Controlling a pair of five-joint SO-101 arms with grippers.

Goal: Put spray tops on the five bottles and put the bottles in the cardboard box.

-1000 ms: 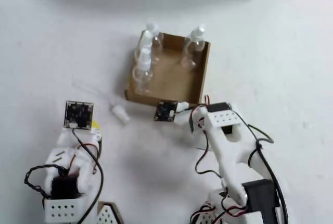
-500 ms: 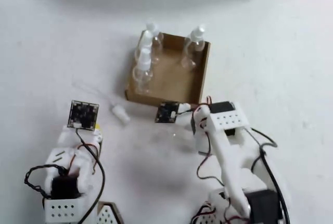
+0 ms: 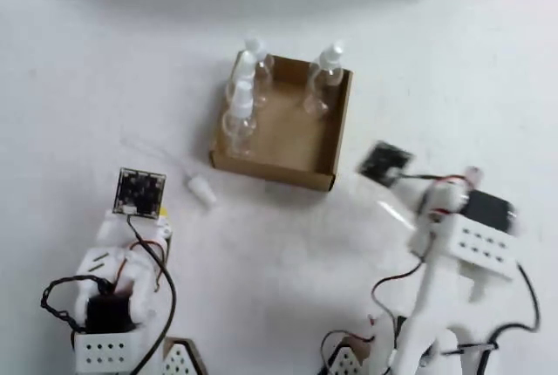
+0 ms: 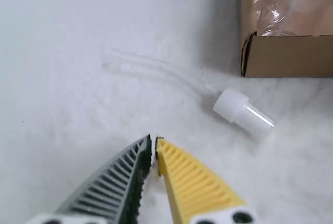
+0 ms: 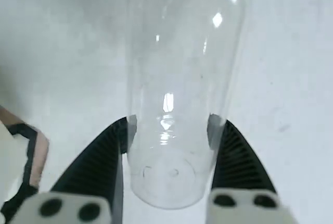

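White tabletop (image 3: 87, 61), evenly lit. Right gripper (image 5: 171, 125) is clamped around the base of a clear bottle (image 5: 182, 52), at the lower right of the high view, to the right of the cardboard box (image 3: 275, 166). Left gripper (image 4: 153, 143), at lower left, is closed on nothing. Judged step: capping this bottle. A loose spray top (image 4: 240, 110) with a trailing dip tube lies just off the box's lower-left corner; the left jaws must open to take it. Four capped bottles (image 3: 240, 118) stand inside. The box wall crowds that approach.
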